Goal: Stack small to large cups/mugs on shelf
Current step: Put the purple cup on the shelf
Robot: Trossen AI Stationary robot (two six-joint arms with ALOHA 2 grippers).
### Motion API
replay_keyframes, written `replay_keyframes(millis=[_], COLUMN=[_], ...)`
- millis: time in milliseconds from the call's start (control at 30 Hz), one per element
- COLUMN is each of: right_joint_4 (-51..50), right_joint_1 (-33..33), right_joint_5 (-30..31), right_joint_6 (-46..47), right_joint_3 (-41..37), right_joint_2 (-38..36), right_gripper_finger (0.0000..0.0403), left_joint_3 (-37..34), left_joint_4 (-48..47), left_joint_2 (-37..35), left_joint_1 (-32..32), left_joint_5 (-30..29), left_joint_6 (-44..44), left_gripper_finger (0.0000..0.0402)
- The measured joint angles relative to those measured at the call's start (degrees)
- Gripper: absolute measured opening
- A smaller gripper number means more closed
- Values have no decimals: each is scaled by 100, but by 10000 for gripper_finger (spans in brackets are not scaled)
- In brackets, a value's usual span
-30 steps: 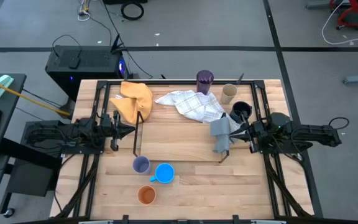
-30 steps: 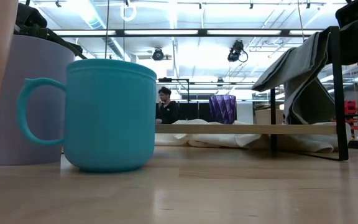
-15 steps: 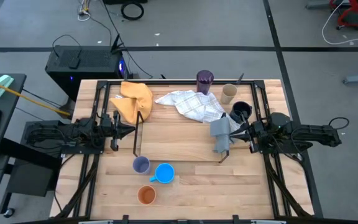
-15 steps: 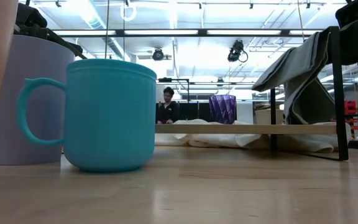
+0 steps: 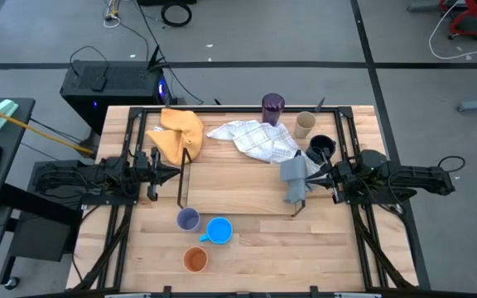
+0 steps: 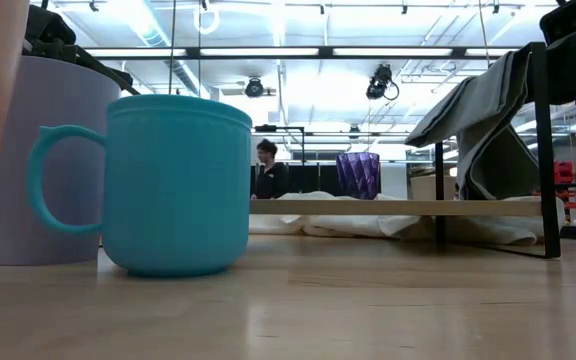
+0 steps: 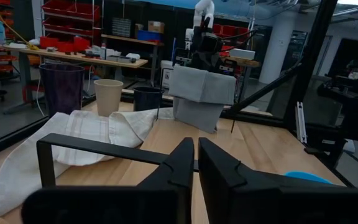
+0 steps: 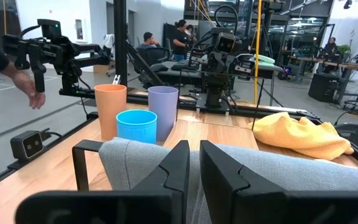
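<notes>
The black-rod shelf (image 5: 180, 180) stands mid-table, with a grey cloth (image 5: 295, 174) draped over its right end. The lavender cup (image 5: 188, 218), blue mug (image 5: 219, 230) and orange cup (image 5: 195, 259) stand on the table near its front-left. The purple cup (image 5: 272, 108), tan cup (image 5: 305, 124) and navy mug (image 5: 321, 149) stand at the back right. My left gripper (image 5: 175, 172) is shut and empty just left of the shelf's end rail (image 7: 104, 146). My right gripper (image 5: 313, 175) is slightly open, right behind the grey cloth (image 8: 142, 162). My right gripper points level from the table's right at the draped grey cloth (image 8: 241, 168) on the shelf's right end. I cannot tell whether its fingertips touch the cloth.
A yellow cloth (image 5: 179, 132) lies at the back left and a white-checked cloth (image 5: 255, 139) at the back middle, partly on the shelf's far side. A person's hand (image 8: 33, 93) shows beyond the table in the right wrist view.
</notes>
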Motion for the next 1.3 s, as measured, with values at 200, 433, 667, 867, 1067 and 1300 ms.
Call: replay_keyframes(millis=[200, 433, 667, 867, 1067, 1300], right_joint_4=[0, 34, 44, 44, 42, 42], right_joint_1=[0, -1, 0, -2, 0, -1], right_joint_5=[17, 17, 17, 17, 17, 19], right_joint_6=[2, -37, 2, 4, 4, 62], right_joint_3=[0, -1, -1, -2, -1, -1], right_joint_2=[1, 1, 0, 0, 0, 0], right_gripper_finger=[45, 45, 45, 45, 45, 45], left_joint_3=[-1, 0, 0, -2, 0, -1], left_joint_4=[1, 2, 1, 2, 2, 4], left_joint_2=[0, 0, 0, 0, 0, 0], left_joint_1=[0, -2, -2, 0, 0, 0], left_joint_5=[-1, 0, 0, 0, -2, -13], left_joint_6=[-1, 0, 0, 0, 0, 1], left_gripper_finger=[38, 33, 30, 39, 38, 28])
